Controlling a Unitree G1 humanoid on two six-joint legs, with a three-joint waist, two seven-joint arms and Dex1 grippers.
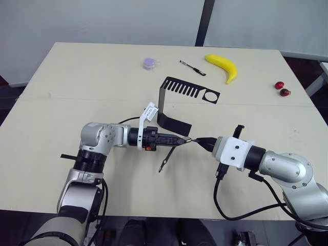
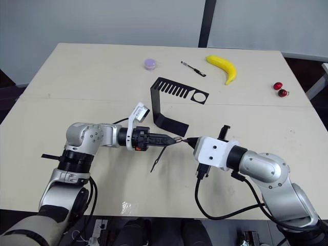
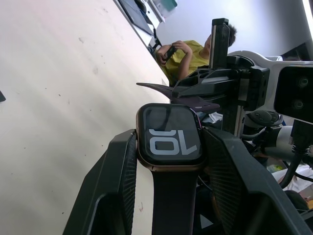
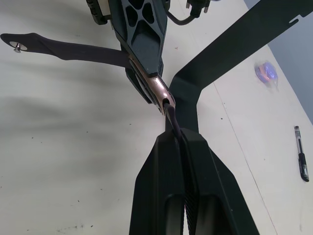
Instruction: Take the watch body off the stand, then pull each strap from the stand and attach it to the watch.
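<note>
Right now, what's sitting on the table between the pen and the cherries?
The banana lies between the pen and the two cherries, on the far side of the table, as the left eye view shows.

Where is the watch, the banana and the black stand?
watch (image 3: 169, 138): left wrist view, middle of its screen.
banana (image 1: 224, 65): left eye view, middle of its yellow curve.
stand (image 1: 188, 90): left eye view, slotted top arm.

Beige table, pale grey wall
</note>
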